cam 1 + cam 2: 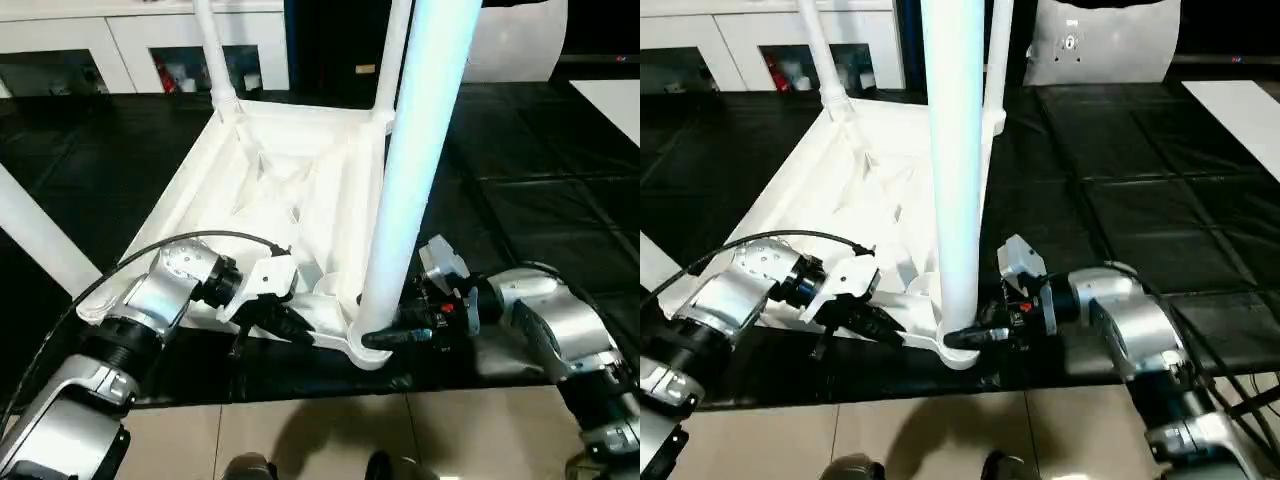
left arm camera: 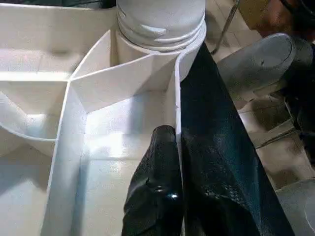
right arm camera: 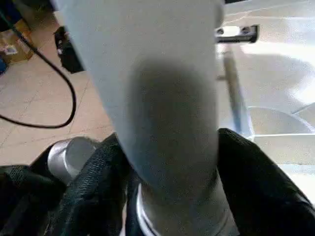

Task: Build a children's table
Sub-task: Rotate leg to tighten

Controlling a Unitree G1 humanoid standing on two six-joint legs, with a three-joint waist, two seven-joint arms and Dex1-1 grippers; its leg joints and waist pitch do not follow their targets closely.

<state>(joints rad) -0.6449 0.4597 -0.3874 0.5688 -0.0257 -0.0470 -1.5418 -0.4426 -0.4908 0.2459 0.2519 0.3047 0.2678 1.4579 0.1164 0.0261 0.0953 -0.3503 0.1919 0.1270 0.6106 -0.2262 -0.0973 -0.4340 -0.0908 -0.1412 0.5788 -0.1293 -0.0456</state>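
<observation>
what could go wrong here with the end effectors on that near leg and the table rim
The right end effector straddles the base of the near leg; a sideways pull might tilt this tall leg in its corner socket. The left end effector pinches the thin rim of the upturned tabletop, so it may slip and let the top shift.

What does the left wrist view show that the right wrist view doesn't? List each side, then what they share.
Left wrist view: the left gripper shut on the thin side wall of the upturned table, one black finger inside the wall and one outside, with the ribs of the underside laid open.

Right wrist view: the right gripper closed around the leg just above its base, and tan floor with a black cable.

Both: that same leg standing in the near corner socket, and white table underside.
</observation>
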